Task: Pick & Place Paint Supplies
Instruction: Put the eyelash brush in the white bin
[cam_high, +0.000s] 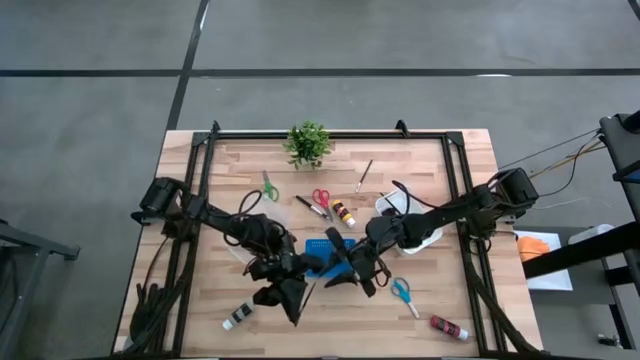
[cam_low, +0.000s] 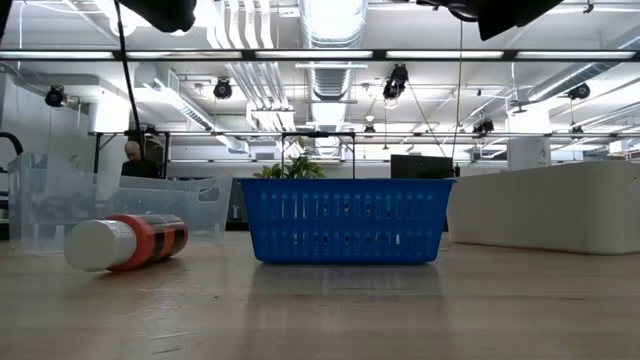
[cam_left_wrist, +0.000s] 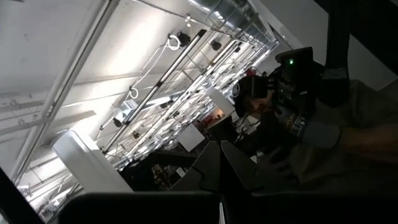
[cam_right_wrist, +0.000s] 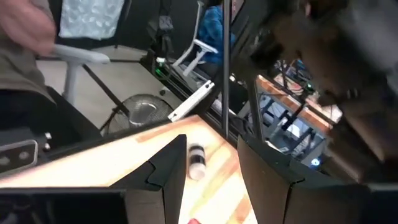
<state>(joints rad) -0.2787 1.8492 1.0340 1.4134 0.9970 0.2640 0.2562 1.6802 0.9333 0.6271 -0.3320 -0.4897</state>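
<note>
Both arms meet near table center over the blue basket (cam_high: 318, 246). The left gripper (cam_high: 292, 300) sits just in front of the basket, clenched with nothing seen in it; its wrist camera points up at ceiling lights. The right gripper (cam_high: 352, 272) is at the basket's right side, fingers (cam_right_wrist: 165, 163) partly apart, can't tell if it grips anything. Supplies scattered on the table (cam_high: 440, 180): green scissors (cam_high: 268, 187), red scissors (cam_high: 321, 198), blue scissors (cam_high: 403, 293), a brush (cam_high: 364, 175), orange bottle (cam_high: 343, 212), black bottle (cam_high: 238, 316) front left, red bottle (cam_high: 449, 327) front right. Potted plant (cam_high: 307, 143) at the back edge (not a supply).
</note>
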